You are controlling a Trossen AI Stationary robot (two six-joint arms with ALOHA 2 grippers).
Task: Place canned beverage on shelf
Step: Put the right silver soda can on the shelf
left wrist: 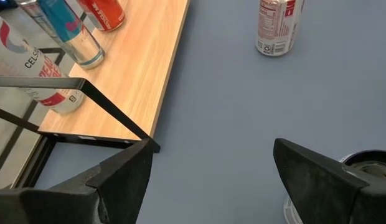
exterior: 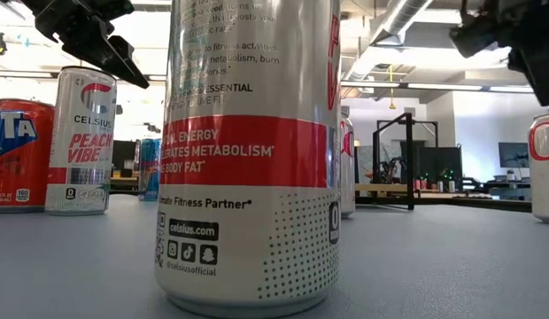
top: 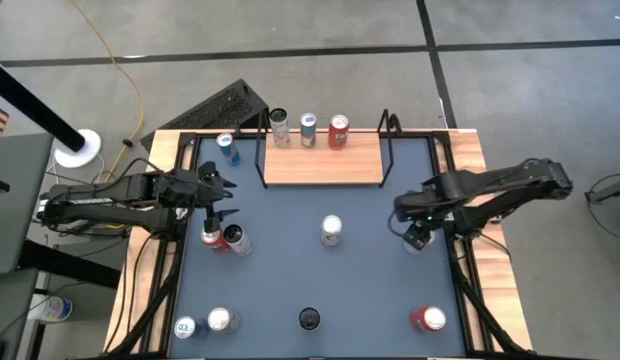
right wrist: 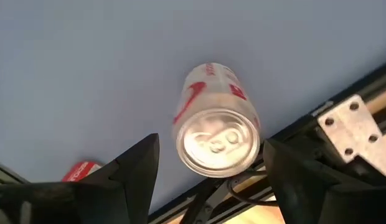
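Observation:
The shelf [top: 322,165], a light-wood board with black wire uprights, stands at the table's far middle and bears three upright cans [top: 308,129]. My left gripper [top: 219,203] is open and empty at the table's left, pointing toward the shelf [left wrist: 134,68]. A red can [top: 211,238] and a white can [top: 236,241] stand just near of it. My right gripper [top: 415,232] is open at the table's right, over a white-and-red can [right wrist: 215,134] that stands upright on the mat. Its fingers are still above that can's top without touching it.
Another can [top: 332,230] stands at the table's middle and a blue can [top: 228,148] left of the shelf. More cans stand along the near edge: two at the left [top: 220,320], a dark-topped one [top: 308,318] and a red one [top: 428,318]. Black rails run along both sides.

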